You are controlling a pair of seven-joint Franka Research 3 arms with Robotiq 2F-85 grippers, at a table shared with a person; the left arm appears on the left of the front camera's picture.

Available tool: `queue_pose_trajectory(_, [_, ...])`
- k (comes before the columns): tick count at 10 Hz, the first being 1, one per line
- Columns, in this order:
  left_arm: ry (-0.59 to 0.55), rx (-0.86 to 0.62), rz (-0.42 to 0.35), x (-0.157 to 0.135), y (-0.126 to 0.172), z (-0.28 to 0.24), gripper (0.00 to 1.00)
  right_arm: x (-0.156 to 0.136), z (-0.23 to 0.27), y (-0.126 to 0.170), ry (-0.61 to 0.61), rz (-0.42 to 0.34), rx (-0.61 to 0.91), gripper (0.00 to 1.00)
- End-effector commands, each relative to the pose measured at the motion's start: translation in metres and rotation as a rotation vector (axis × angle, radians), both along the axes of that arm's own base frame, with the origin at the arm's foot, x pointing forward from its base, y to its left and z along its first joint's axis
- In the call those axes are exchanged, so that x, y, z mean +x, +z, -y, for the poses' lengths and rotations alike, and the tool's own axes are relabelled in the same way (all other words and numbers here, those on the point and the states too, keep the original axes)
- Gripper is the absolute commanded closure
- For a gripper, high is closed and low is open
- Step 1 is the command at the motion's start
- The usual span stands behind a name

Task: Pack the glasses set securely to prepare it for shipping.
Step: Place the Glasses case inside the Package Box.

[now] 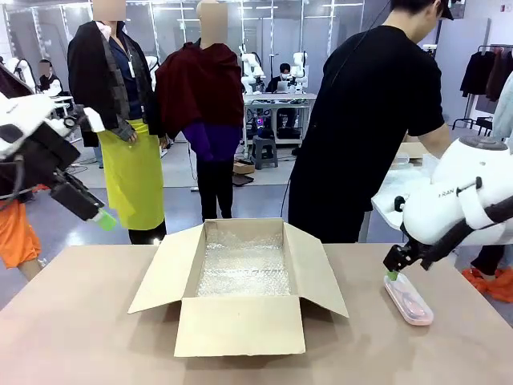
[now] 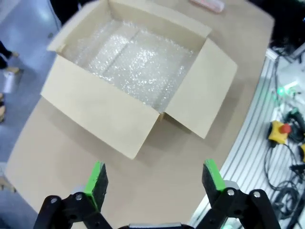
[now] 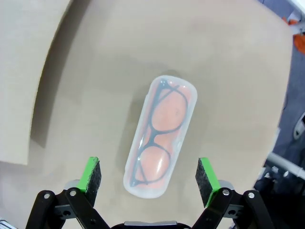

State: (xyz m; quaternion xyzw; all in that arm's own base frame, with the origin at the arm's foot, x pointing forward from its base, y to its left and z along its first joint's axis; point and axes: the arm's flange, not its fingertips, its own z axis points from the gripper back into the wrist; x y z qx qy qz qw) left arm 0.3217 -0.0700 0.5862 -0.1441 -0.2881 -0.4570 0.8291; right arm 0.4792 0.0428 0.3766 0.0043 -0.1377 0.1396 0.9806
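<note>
One pale pink glasses case (image 1: 409,299) with a clear lid lies flat on the table, right of the open cardboard box (image 1: 240,277). Through the lid of the case (image 3: 160,136) I see dark-framed glasses. My right gripper (image 3: 148,175) hangs open above the case's near end, with its green pads (image 3: 90,174) on either side of the case's width. In the front view the right gripper (image 1: 393,273) looks very close to the case. My left gripper (image 1: 104,218) is open and raised high at the far left. The left gripper (image 2: 154,179) looks down on the box (image 2: 138,67), and the case (image 2: 206,5) shows beyond it.
Bubble wrap (image 1: 240,269) lines the bottom of the box, and its flaps are spread outward. A person in a black shirt (image 1: 377,120) stands at the far side, turned toward a side table at the right. The table's right edge (image 1: 501,317) is close to the case.
</note>
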Motion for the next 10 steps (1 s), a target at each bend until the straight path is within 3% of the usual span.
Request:
queue_pose_trajectory(1, [-0.027, -0.119, 0.024, -0.008, 0.004, -0.020, 0.00, 0.017, -0.001, -0.017, -0.067, -0.054, 0.008, 0.00])
queue_pose_trajectory(2, [0.000, 0.000, 0.000, 0.000, 0.000, 0.000, 0.00, 0.020, 0.002, -0.025, -0.086, -0.078, 0.021, 0.00])
queue_pose_trajectory(8, [0.000, 0.000, 0.000, 0.000, 0.000, 0.000, 0.00, 0.037, 0.012, -0.059, -0.136, -0.130, 0.019, 0.00])
queue_pose_trajectory(10, [0.000, 0.000, 0.000, 0.000, 0.000, 0.000, 0.00, 0.039, 0.013, -0.059, -0.139, -0.135, 0.020, 0.08])
